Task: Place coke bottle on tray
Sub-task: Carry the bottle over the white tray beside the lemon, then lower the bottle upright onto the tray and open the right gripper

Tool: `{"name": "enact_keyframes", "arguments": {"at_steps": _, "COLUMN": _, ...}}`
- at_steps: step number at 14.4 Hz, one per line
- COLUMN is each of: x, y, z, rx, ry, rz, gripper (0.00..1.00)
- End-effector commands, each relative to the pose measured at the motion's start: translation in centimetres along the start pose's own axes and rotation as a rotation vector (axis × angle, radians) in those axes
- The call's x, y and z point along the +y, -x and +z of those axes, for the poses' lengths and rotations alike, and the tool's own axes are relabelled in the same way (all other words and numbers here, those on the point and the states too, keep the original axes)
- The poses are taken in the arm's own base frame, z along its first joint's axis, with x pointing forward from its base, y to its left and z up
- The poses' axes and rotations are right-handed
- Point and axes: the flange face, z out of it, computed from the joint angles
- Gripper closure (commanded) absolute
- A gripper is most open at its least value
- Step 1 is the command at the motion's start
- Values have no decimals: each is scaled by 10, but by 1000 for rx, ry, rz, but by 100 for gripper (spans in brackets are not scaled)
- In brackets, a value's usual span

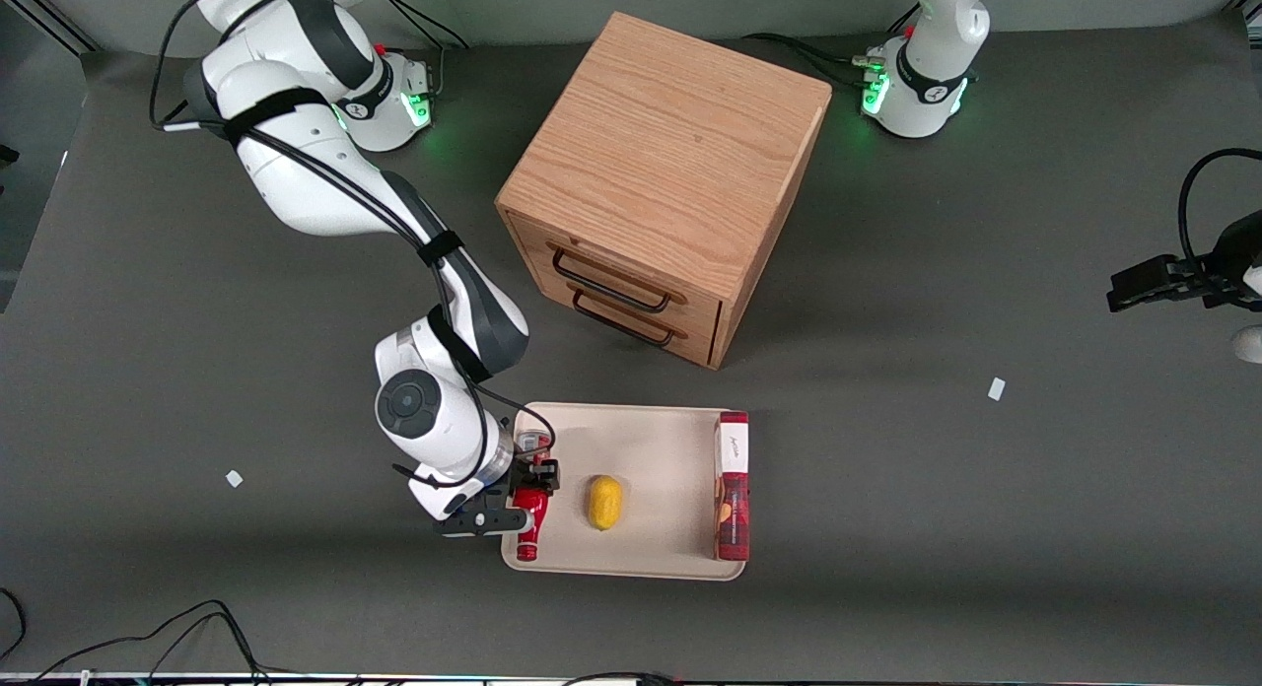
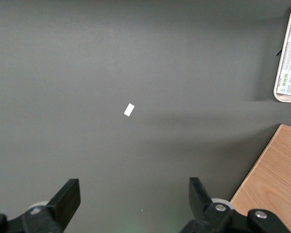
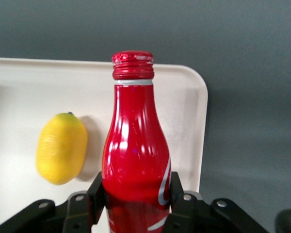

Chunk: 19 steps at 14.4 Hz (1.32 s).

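The coke bottle is a slim red bottle with a red cap. It is held above the cream tray along the tray's edge at the working arm's end, cap pointing toward the front camera. My right gripper is over the bottle's body, low over the tray. In the right wrist view the gripper has its black fingers pressed on both sides of the bottle, shut on it. The tray shows under the bottle.
A yellow lemon lies on the tray beside the bottle. A long red box lies along the tray's edge toward the parked arm. A wooden drawer cabinet stands farther from the front camera than the tray. White scraps lie on the table.
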Motion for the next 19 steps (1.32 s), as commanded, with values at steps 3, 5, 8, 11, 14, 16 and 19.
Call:
{"name": "enact_keyframes", "arguments": {"at_steps": 3, "x": -2, "y": -2, "z": 15, "rx": 13, "ry": -6, "rz": 49, "gripper": 57}}
{"name": "enact_keyframes", "arguments": {"at_steps": 5, "x": -1, "y": -1, "z": 22, "rx": 21, "ry": -12, "rz": 51, "gripper": 39}}
{"name": "enact_keyframes", "arguments": {"at_steps": 8, "x": 0, "y": 0, "z": 33, "rx": 38, "ry": -23, "rz": 53, "gripper": 12}}
{"name": "enact_keyframes", "arguments": {"at_steps": 11, "x": 0, "y": 0, "z": 33, "rx": 39, "ry": -23, "rz": 50, "gripper": 7}}
{"name": "enact_keyframes", "arguments": {"at_steps": 14, "x": -1, "y": 0, "z": 32, "rx": 41, "ry": -24, "rz": 52, "gripper": 3}}
{"name": "enact_keyframes", "arguments": {"at_steps": 16, "x": 2, "y": -4, "z": 25, "rx": 52, "ry": -22, "rz": 54, "gripper": 0}}
{"name": "enact_keyframes", "arguments": {"at_steps": 19, "x": 2, "y": -11, "z": -25, "rx": 84, "ry": -16, "rz": 39, "gripper": 0}}
